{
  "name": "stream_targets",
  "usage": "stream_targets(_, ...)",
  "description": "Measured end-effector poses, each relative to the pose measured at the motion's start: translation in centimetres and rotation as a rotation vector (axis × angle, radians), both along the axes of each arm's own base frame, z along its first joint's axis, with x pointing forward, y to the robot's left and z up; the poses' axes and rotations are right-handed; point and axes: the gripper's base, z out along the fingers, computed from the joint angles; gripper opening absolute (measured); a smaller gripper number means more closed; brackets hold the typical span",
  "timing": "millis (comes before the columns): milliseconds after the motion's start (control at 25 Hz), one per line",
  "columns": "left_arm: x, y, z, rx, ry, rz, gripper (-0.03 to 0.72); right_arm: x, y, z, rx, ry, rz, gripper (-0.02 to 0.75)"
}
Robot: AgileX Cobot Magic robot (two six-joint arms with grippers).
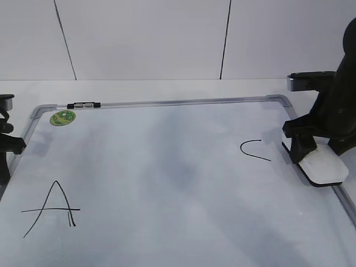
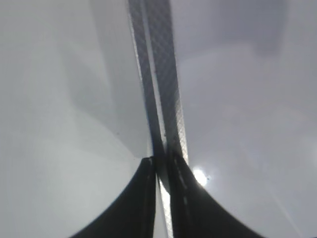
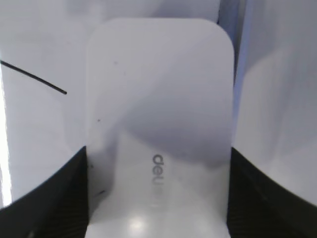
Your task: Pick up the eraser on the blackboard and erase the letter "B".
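Observation:
The white eraser (image 1: 322, 166) lies flat on the blackboard (image 1: 167, 167) at its right edge. My right gripper (image 1: 303, 146) is shut on the eraser, one finger on each long side. In the right wrist view the eraser (image 3: 158, 99) fills the space between the jaws of the right gripper (image 3: 158, 198), grey lettering up. No letter "B" shows on the board; only a black "A" (image 1: 53, 208) and a "C" (image 1: 253, 149). My left gripper (image 1: 8, 144) is shut and empty over the board's left frame (image 2: 163, 99).
A small black-and-clear marker (image 1: 83, 104) lies on the board's far frame next to a green round sticker (image 1: 62, 117). An end of the "C" stroke (image 3: 34, 79) shows left of the eraser. The board's right frame runs just beside the eraser.

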Motion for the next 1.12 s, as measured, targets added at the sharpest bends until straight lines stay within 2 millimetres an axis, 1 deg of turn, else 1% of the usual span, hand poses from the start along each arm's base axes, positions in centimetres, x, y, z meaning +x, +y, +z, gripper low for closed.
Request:
stream_targets(120,0.0,0.0,0.0,0.0,0.0,0.0,0.038,0.2,-0.1,0.0,-0.012,-0.02,0.008,0.505)
stream_targets(440,0.0,0.0,0.0,0.0,0.0,-0.002,0.038,1.3,0.0,0.1,-0.002,-0.141,0.015,0.505)
stream_targets(720,0.0,0.0,0.0,0.0,0.0,-0.002,0.038,1.7,0.1,-1.6,-0.008,-0.103,0.017,0.505)
stream_targets(1000,0.0,0.0,0.0,-0.001,0.0,-0.001,0.038,1.8,0.1,-1.9,-0.009,-0.098,0.017,0.507)
stream_targets(1120,0.0,0.0,0.0,-0.001,0.0,-0.001,0.038,1.8,0.1,-1.9,-0.009,-0.098,0.017,0.527)
